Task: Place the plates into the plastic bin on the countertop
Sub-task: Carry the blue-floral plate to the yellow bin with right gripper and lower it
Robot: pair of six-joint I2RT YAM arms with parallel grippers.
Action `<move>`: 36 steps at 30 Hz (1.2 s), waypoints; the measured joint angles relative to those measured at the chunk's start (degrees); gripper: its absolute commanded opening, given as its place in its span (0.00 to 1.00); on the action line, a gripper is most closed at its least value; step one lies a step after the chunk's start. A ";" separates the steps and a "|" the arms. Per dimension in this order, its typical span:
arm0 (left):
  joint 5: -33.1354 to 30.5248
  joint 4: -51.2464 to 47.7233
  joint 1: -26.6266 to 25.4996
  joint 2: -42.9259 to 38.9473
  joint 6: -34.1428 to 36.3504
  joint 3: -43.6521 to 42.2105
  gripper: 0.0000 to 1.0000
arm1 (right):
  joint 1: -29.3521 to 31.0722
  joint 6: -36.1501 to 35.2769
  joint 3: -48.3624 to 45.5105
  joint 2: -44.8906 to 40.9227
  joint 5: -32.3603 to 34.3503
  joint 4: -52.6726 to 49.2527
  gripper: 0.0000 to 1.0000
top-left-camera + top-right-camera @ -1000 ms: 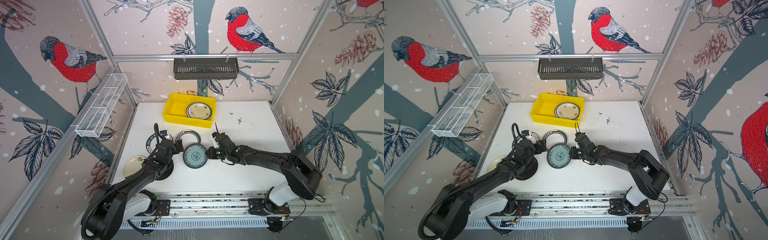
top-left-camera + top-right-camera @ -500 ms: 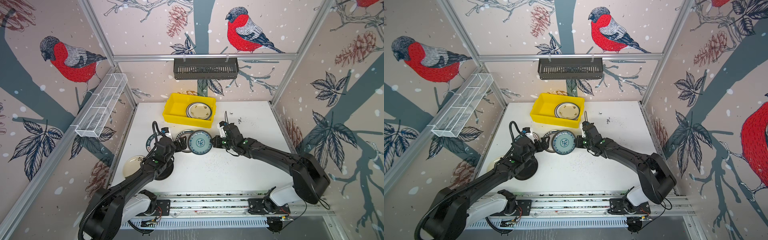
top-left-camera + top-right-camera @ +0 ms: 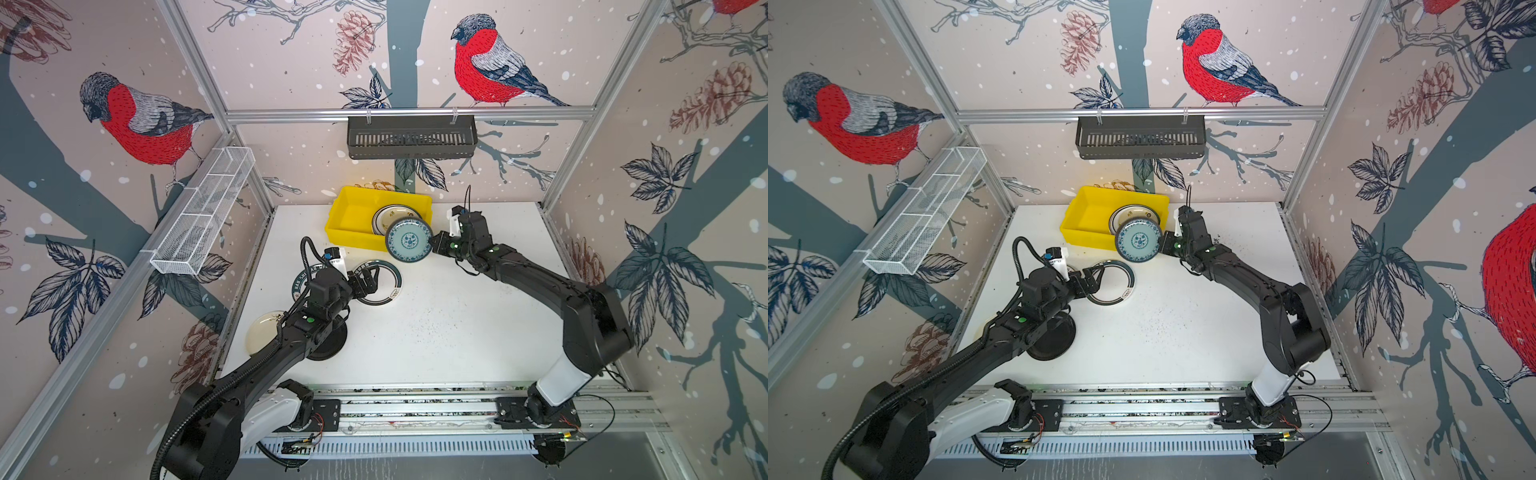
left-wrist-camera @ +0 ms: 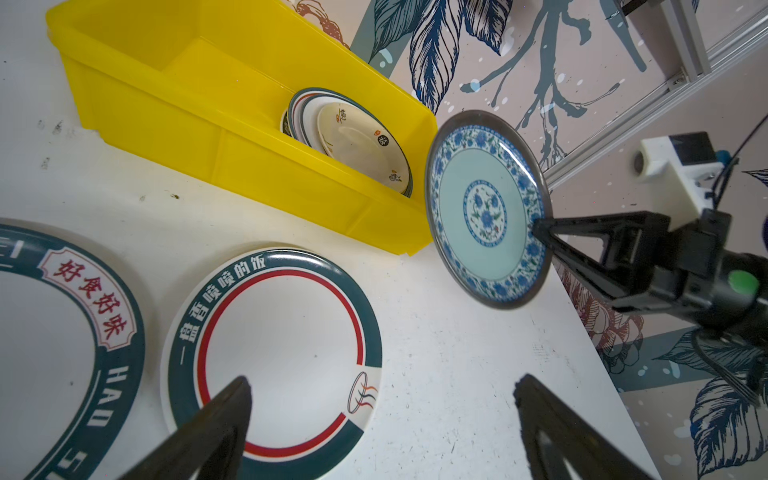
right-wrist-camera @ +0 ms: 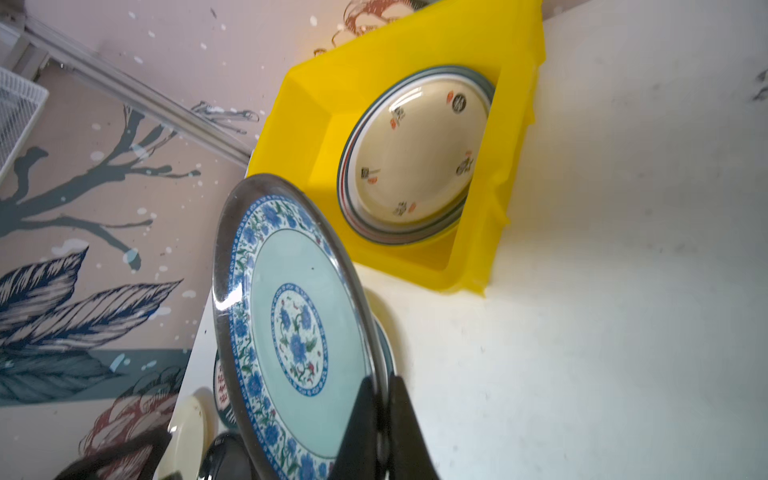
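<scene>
Right hand (image 3: 433, 242) pinches the tilted blue-patterned plate (image 3: 409, 241) by its rim beside the plastic bin (image 3: 353, 210). Left hand (image 3: 369, 276) is spread over the dark-rimmed plate (image 3: 392, 286).

Red 好食好味 in a white panel and white "HAO S", cut off there, on the teal rim of the lettered plate (image 4: 54, 353), white 一盘香喷喷的饭 on the teal rim of the red-ringed plate (image 4: 272, 353), marks on the cream plate (image 4: 357, 141) in the yellow bin (image 4: 166, 104) too small to read
</scene>
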 measured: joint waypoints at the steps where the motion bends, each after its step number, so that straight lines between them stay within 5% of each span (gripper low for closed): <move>1: 0.17 -0.11 0.00 0.09 0.00 0.22 0.98 | -0.52 -0.15 2.29 1.88 0.13 0.37 0.03; 24: -1.77 -4.61 0.00 -1.20 0.20 0.55 0.98 | 0.44 -7.08 40.85 34.01 9.07 -8.50 0.05; 27: -2.51 -5.05 0.00 -1.33 0.28 0.55 0.98 | 0.28 -7.26 41.86 35.82 9.88 -9.75 0.14; 33: -3.56 -6.01 0.00 -0.35 1.20 0.87 0.98 | 0.26 -8.57 44.98 37.83 10.49 -11.08 0.54; 36: -3.76 -5.99 0.00 0.33 1.20 1.18 0.98 | 0.35 -9.20 45.07 37.81 9.97 -10.95 0.61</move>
